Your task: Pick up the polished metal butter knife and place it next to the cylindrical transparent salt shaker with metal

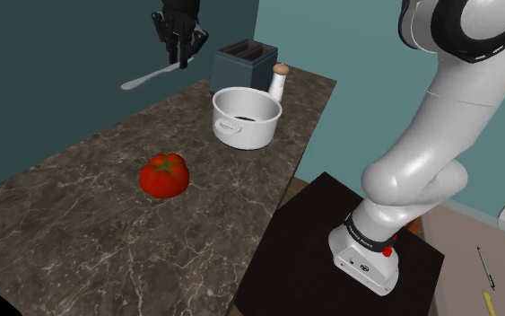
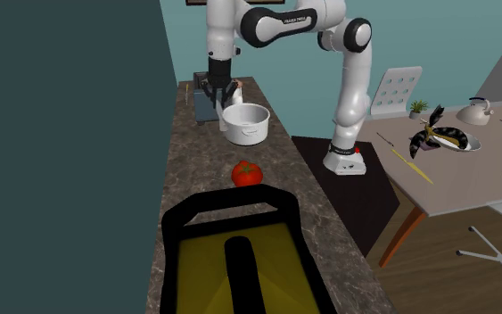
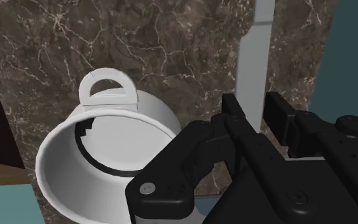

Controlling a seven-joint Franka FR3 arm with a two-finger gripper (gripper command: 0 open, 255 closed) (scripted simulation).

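In the shoulder view the gripper hangs over the far end of the marble counter, jaws pinching a pale grey butter knife in the air. A toaster stands between it and the white salt shaker. In the second exterior view the gripper is just behind the pot. In the wrist view the fingers clasp the knife beside the pot.

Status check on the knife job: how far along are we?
Done: the end effector is shut on the butter knife, which hangs clear above the counter. In hand: carrying it, currently near the toaster. Left: lower it beside the salt shaker, standing by the white pot, then release.
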